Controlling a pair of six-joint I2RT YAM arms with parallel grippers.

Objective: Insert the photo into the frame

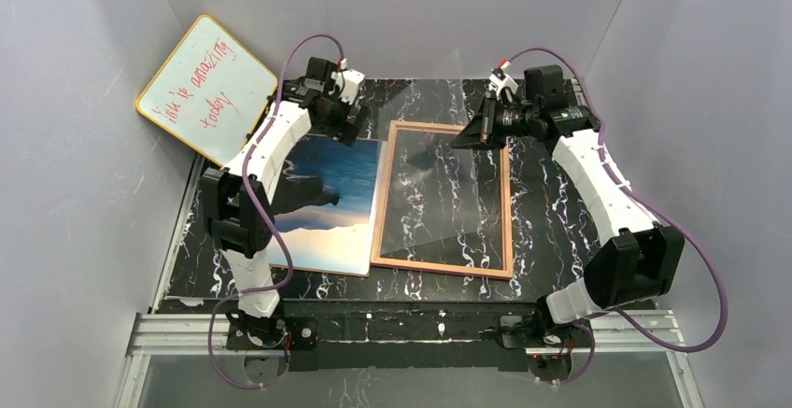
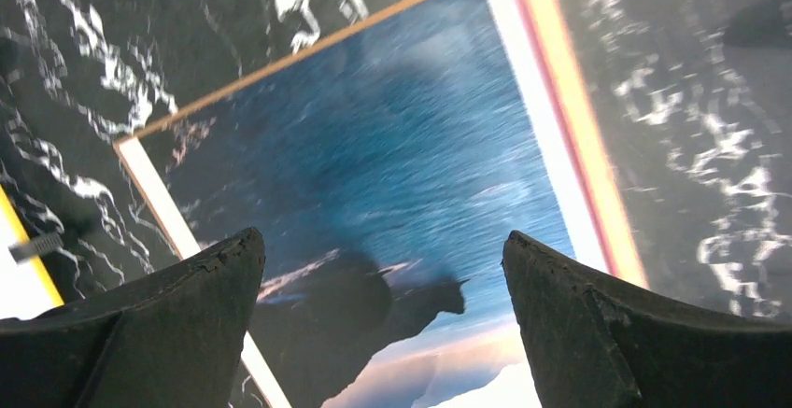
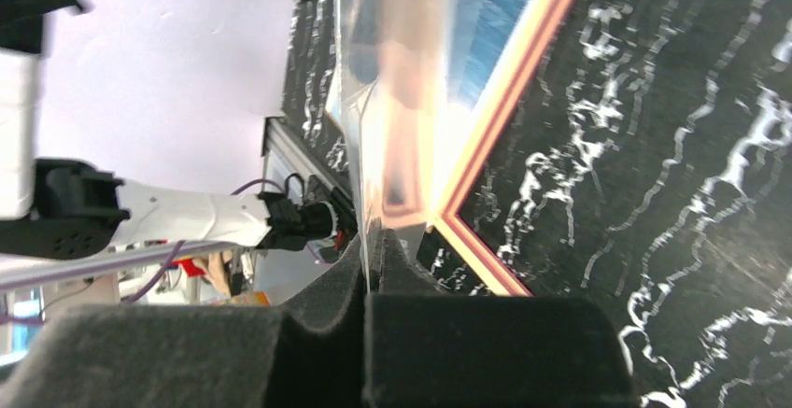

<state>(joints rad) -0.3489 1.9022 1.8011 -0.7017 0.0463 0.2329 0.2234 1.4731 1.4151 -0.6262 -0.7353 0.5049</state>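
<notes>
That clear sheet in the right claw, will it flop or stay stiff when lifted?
Probably fairly stiff: the sheet rises from the right claw with little droop. Likely light and slippery, since it looks thin and glossy.

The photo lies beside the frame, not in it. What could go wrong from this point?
1. The right gripper is shut on one thin edge of the clear pane. The pane may flex or slip and drop onto the frame.
2. The photo lies flat on the table under the open left gripper. Catching an edge looks hard, and a try could shove the photo into the frame.
</notes>
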